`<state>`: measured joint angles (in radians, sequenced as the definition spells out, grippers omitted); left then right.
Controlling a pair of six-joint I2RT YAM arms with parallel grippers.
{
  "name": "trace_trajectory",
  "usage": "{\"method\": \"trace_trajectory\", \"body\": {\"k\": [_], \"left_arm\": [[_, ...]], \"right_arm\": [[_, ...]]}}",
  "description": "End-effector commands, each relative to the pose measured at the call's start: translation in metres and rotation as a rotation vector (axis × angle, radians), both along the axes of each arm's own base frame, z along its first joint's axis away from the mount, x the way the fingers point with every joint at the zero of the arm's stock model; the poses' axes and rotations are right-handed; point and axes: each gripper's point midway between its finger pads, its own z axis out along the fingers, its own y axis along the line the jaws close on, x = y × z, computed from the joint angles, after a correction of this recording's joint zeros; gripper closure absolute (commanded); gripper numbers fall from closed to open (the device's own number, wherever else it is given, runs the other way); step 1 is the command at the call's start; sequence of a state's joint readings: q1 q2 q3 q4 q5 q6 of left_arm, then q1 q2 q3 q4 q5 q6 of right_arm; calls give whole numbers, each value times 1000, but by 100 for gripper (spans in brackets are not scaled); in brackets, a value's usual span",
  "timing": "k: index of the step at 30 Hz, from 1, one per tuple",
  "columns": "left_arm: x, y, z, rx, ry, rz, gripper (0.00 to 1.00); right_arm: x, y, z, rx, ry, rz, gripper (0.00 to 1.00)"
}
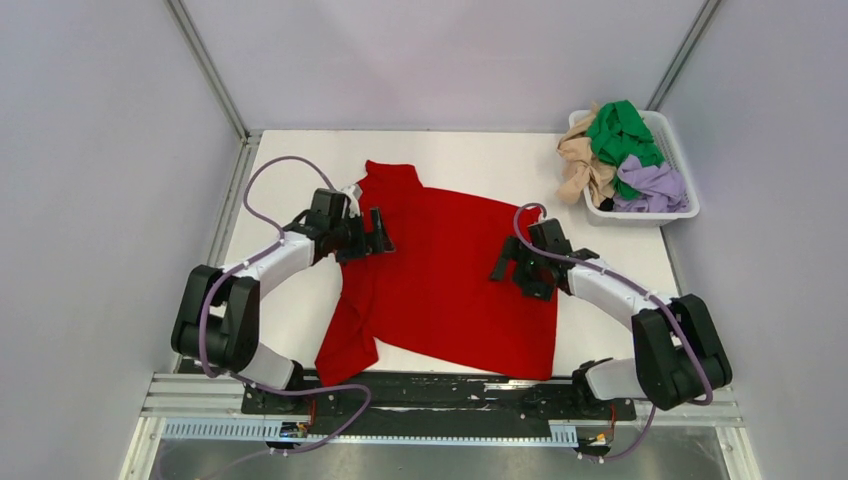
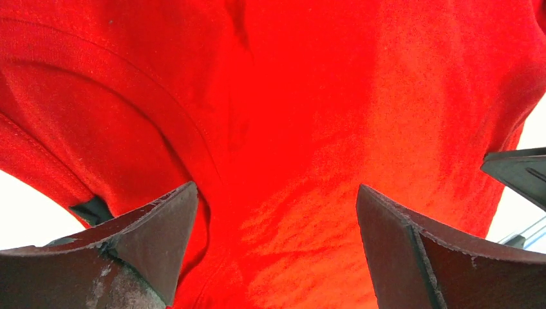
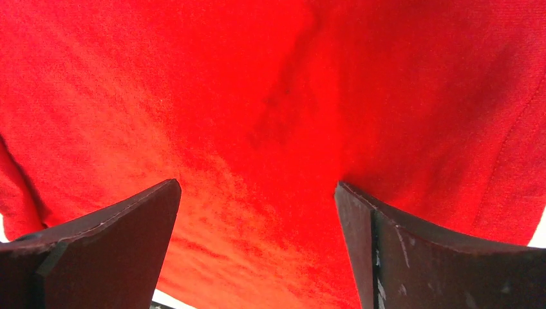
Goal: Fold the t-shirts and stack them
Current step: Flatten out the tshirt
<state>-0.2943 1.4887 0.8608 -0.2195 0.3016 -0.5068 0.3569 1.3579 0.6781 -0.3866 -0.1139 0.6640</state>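
Red t-shirt [image 1: 450, 290]: spread flat at frame centre, lower-left sleeve bunched | left gripper [image 1: 378, 235]: jaws spread, empty, over left edge | right gripper [image 1: 505, 265]: jaws spread, empty, over right half | risk: folding now likely traps the bunched sleeve; a shallow pinch may lift one layer only.

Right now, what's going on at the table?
Both arms are low over the red t-shirt, which lies spread out on the table. The left gripper is open over its left side and the right gripper is open over its right side. Neither holds cloth. The green shirt, tan shirt and lavender shirt sit heaped in the white basket.
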Motion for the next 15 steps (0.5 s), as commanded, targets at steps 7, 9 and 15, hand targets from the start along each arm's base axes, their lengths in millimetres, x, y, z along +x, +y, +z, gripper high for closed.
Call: {"method": "trace_trajectory", "body": {"k": [7, 9, 15], "left_arm": [[35, 19, -39, 27, 67, 119, 0], [43, 30, -44, 36, 80, 149, 0], [75, 60, -60, 80, 122, 233, 0]], "right_arm": [[44, -12, -18, -56, -34, -98, 0], [53, -18, -24, -67, -17, -123, 0], [86, -40, -37, -89, 9, -176, 0]]}}
